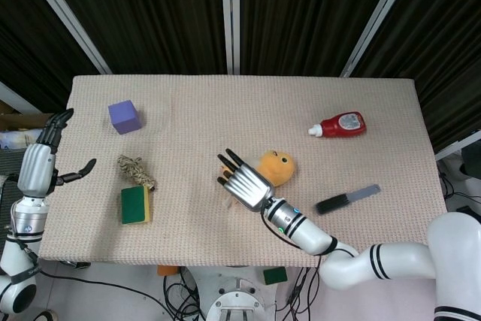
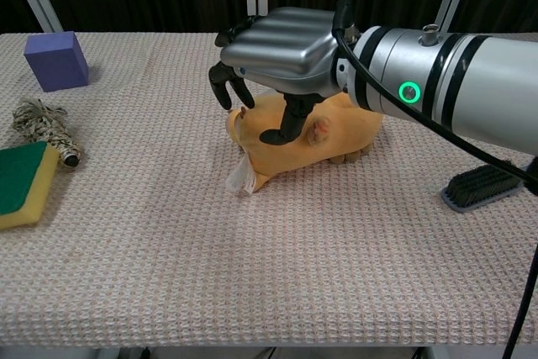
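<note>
While right hand hovers over orange plush toy mid-table, fingers spread, gripping nothing, toy lies directly beneath palm, long axis left-right; left hand open, well apart at table edge.

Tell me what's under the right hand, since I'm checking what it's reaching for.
An orange plush toy lies under the right hand, white tag showing; the fingers curl over it. Whether they touch it is unclear.
</note>
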`<action>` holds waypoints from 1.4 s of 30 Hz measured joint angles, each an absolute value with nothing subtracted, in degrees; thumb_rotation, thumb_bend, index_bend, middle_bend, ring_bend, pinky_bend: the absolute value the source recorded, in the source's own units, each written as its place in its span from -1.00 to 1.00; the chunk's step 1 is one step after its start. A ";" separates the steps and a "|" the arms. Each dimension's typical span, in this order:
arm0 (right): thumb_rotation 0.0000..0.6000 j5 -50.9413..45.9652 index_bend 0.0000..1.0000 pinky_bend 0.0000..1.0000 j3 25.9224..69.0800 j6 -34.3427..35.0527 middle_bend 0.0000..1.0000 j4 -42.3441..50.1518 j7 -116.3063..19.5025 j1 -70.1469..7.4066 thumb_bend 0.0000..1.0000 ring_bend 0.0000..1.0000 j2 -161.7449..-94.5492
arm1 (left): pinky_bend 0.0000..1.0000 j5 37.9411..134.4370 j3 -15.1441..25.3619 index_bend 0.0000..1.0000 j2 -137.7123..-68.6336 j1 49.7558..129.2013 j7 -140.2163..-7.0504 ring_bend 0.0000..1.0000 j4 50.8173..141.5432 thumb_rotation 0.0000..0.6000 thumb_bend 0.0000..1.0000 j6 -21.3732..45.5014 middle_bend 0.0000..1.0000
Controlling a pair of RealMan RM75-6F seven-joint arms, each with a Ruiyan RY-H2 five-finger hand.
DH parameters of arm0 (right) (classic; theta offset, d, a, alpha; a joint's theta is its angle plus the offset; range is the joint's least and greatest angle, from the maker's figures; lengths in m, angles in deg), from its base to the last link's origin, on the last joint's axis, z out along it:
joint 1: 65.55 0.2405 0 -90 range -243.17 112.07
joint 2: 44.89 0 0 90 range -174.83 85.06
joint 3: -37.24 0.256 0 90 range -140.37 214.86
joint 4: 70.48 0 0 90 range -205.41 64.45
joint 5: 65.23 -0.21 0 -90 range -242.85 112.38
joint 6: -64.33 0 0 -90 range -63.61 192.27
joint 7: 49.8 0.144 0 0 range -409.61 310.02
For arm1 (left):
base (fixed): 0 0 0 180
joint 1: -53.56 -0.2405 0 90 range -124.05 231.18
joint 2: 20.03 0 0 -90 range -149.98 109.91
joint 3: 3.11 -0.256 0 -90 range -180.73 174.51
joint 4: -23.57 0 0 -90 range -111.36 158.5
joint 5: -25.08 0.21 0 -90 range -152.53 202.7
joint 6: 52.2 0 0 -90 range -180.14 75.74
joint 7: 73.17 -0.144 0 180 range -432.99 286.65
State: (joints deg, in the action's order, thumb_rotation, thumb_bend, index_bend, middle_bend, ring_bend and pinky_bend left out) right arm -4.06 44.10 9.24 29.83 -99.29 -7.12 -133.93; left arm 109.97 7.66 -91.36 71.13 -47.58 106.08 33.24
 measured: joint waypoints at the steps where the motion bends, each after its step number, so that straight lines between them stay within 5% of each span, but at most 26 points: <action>1: 1.00 -4.08 -0.15 -1.00 44.00 9.04 -0.07 29.84 -99.58 -7.13 -0.39 -0.94 -133.94 | -0.58 109.96 7.66 -0.85 -91.39 71.14 -47.54 -0.93 106.05 1.00 -0.59 33.21 -0.87; 12: 1.00 -5.19 0.02 -1.00 43.12 8.09 0.04 29.07 -101.64 -6.78 -0.35 -0.86 -134.94 | -0.58 109.85 7.63 -0.85 -91.81 71.26 -47.67 -0.93 105.61 1.00 -0.59 32.84 -0.87; 19: 1.00 -4.34 0.42 -1.00 42.88 7.01 0.33 27.32 -101.96 -6.81 -0.19 -0.66 -136.50 | -0.58 109.85 7.63 -0.85 -91.84 71.24 -47.23 -0.93 105.33 1.00 -0.58 32.75 -0.87; 26: 1.00 -3.04 0.58 -1.00 42.51 6.46 0.44 25.73 -101.61 -7.07 -0.11 -0.62 -137.68 | -0.58 109.72 7.62 -0.85 -91.92 71.05 -46.83 -0.93 104.86 1.00 -0.59 32.85 -0.87; 37: 1.00 -3.65 -0.05 -1.00 42.43 8.46 0.11 27.15 -100.82 -6.77 -0.28 -0.72 -135.80 | -0.58 109.84 7.57 -0.85 -92.09 71.04 -46.47 -0.93 104.49 1.00 -0.59 32.75 -0.87; 42: 1.00 -3.04 -0.13 -1.00 42.47 8.42 0.07 27.37 -100.17 -6.84 -0.28 -0.74 -135.46 | -0.58 109.82 7.57 -0.85 -92.23 71.10 -46.56 -0.93 104.44 1.00 -0.59 32.64 -0.87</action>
State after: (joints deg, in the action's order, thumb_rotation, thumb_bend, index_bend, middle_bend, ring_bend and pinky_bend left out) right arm -3.04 42.47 8.42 27.37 -100.17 -6.84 -135.46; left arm 109.82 7.57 -92.23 71.10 -46.56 104.44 32.64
